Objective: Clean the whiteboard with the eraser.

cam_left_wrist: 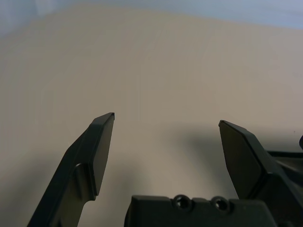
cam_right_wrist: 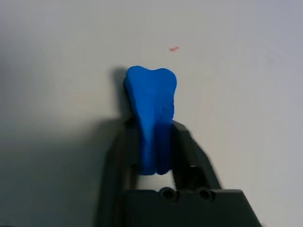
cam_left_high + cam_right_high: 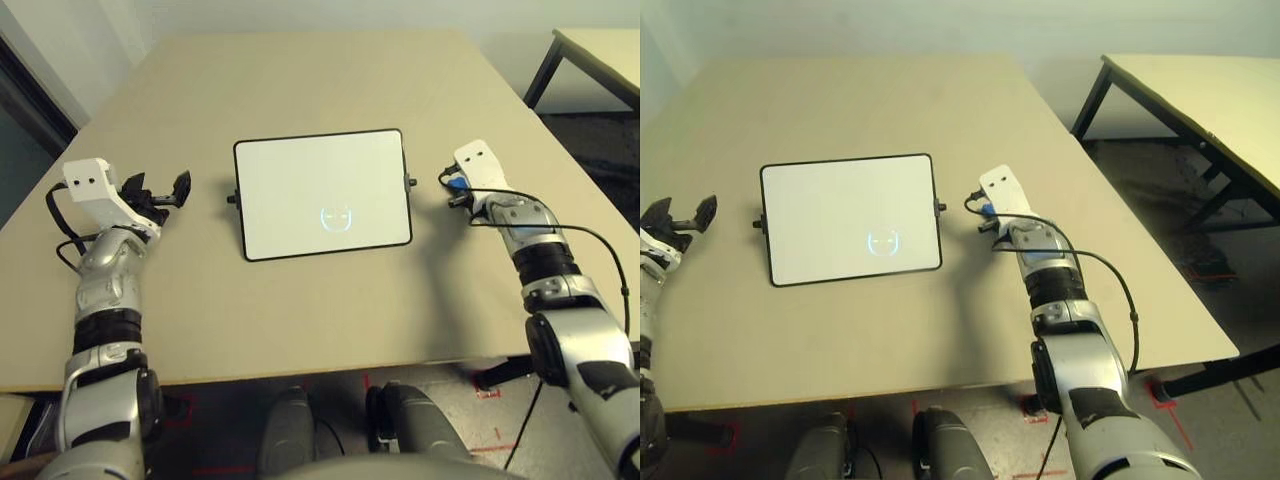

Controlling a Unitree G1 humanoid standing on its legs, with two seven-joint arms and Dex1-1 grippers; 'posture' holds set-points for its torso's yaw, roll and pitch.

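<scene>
The whiteboard (image 3: 320, 175) stands propped up in the middle of the table, white with a thin black frame and a faint pale ring mark near its front right. My right gripper (image 3: 457, 188) rests just off the board's right side, above the tabletop, shut on the eraser (image 2: 151, 94), a small bright blue block squeezed between the two fingers and sticking out past their tips. The eraser (image 3: 987, 211) is apart from the board. My left gripper (image 3: 165, 192) hovers left of the board, open, with nothing between its fingers (image 1: 102, 142).
The beige table (image 3: 300, 310) has bare room all around the board. A black cable (image 3: 1110, 270) loops off my right forearm. A second table (image 3: 1200, 100) with black legs stands at the back right, beyond a gap of floor.
</scene>
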